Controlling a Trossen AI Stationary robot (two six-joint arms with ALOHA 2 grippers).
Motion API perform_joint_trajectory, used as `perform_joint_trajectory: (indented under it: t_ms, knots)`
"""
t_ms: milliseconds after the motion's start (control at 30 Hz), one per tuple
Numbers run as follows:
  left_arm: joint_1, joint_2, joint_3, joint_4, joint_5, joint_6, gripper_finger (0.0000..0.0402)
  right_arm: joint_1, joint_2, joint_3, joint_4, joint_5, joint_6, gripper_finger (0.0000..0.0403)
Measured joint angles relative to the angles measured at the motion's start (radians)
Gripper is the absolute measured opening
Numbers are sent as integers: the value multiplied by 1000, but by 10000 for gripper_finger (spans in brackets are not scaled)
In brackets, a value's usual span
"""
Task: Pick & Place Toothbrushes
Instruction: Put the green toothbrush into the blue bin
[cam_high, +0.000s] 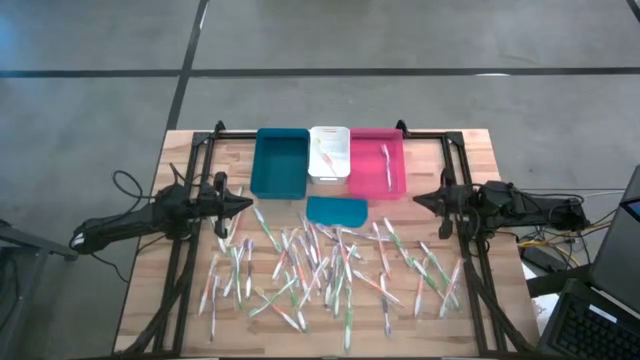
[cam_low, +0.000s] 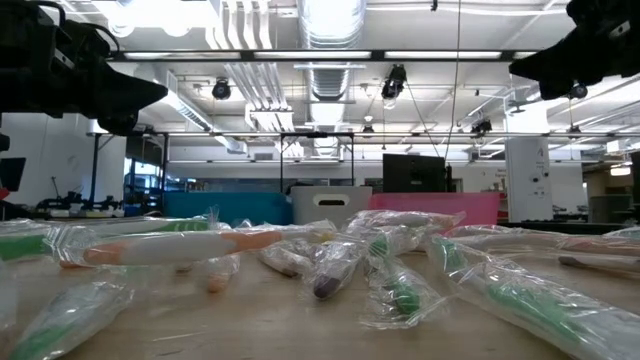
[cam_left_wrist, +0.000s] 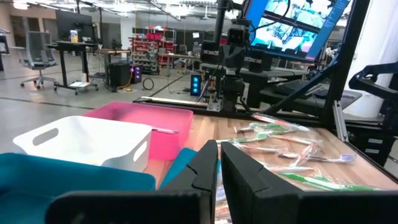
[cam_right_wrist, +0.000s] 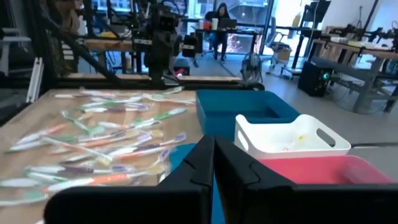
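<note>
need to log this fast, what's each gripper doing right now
left gripper: closed, holding nothing, left of the toothbrushes.
right gripper: closed, holding nothing, at their right.

Left pincer (cam_high: 247, 204) and right pincer (cam_high: 418, 200), apparently both closed and empty, hover facing each other.

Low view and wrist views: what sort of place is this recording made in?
Most likely an open industrial lab or workshop: exposed ceiling ducts, workbenches with equipment, a monitor beside the wooden table, and a person at a desk.
</note>
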Motion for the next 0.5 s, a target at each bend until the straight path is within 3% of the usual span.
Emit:
perform_joint_trajectory:
  t_ms: [267, 500]
  knots:
    - [0, 0, 0, 3, 3, -11, 26, 0, 12, -34, 2, 0, 10, 8]
    - [0, 0, 0, 93, 8, -133, 26, 0, 12, -78, -1, 0, 7, 8]
